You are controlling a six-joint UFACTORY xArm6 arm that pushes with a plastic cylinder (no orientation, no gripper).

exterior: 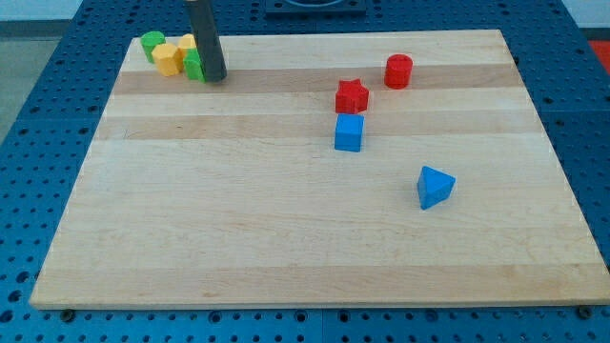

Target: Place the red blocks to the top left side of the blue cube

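Two red blocks sat well away from my tip point(215, 78), far off toward the view's right of it: a red star point(352, 95) and, further right and a little higher, a red cylinder point(398, 71). The blue cube point(349, 133) lay just below the star, nearly touching it, also well to the right of my tip and lower in the view. Further still, down toward the view's bottom right, rested a blue triangular block point(435, 187). There was no pincer to judge as open or closed, only the dark rod standing on the wooden surface point(286, 238) near its top left corner. Pressed against the tip's left side was a green block point(194, 65), with two yellow blocks point(168, 59) and another green block point(152, 42) clustered just beyond it.
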